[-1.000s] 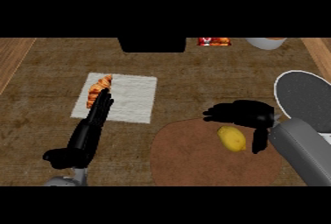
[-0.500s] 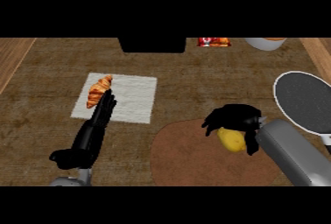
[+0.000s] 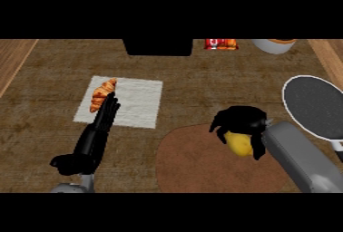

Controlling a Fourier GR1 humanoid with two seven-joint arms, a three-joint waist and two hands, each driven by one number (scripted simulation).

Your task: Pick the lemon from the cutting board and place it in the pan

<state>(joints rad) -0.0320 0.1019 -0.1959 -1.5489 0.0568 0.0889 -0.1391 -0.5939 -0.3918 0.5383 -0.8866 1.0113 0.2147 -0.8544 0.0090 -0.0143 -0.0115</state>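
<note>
Left hand [image 3: 100, 127] sits lower left, fingers straight and relaxed, tips over the white cloth [image 3: 137, 102] next to the croissant [image 3: 102, 94]; idle. Center-right: right hand [image 3: 242, 121] is curled around the lemon [image 3: 239, 143], over the brown cutting board [image 3: 201, 158]. Grasp looks made, transfer isn't: pan [image 3: 315, 106] at right edge holds nothing. Lemon's long axis runs upper-left to lower-right, exposed end pointing down-right.

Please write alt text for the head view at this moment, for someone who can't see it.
The robot's right hand curls round a yellow lemon over a round brown cutting board, with the dark pan to its right. The left hand lies open, fingers by a croissant on a white cloth.
</note>
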